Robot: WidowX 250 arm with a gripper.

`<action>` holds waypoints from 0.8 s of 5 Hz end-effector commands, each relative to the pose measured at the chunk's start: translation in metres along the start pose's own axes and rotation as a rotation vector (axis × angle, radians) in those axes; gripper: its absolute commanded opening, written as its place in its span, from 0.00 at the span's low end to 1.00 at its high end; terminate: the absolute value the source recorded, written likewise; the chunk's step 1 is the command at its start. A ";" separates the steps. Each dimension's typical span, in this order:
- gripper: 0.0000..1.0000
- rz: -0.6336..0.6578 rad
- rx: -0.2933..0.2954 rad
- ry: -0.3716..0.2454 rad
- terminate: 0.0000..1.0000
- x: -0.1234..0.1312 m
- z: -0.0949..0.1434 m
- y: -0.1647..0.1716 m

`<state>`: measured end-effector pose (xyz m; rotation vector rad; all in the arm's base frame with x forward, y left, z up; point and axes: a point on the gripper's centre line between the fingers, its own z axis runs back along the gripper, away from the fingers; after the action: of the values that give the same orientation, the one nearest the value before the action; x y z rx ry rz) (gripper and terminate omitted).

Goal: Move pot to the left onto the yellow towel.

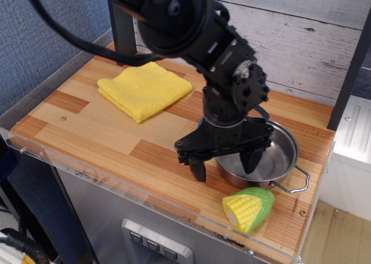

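The shiny steel pot (277, 159) stands at the right of the wooden table, one wire loop handle (293, 183) pointing to the front right. The yellow towel (144, 89) lies folded at the back left, well apart from the pot. My black gripper (223, 165) is open and straddles the pot's near-left rim: one finger (197, 170) is outside the pot over the table, the other finger (248, 159) is inside the pot. It holds nothing. The arm hides the pot's left part.
A yellow-and-green toy corn (248, 209) lies at the front right, close to the pot's handle. A blue object is almost fully hidden behind the arm. The table's front edge has a clear plastic lip (116, 180). A black post (122, 35) stands behind the towel.
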<state>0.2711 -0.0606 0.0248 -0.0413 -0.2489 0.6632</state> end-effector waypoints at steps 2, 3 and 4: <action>0.00 -0.037 -0.015 -0.032 0.00 0.014 0.004 -0.005; 0.00 -0.040 -0.014 -0.035 0.00 0.015 0.007 -0.003; 0.00 -0.051 -0.012 -0.032 0.00 0.015 0.008 0.001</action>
<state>0.2753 -0.0519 0.0238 -0.0252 -0.2549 0.6046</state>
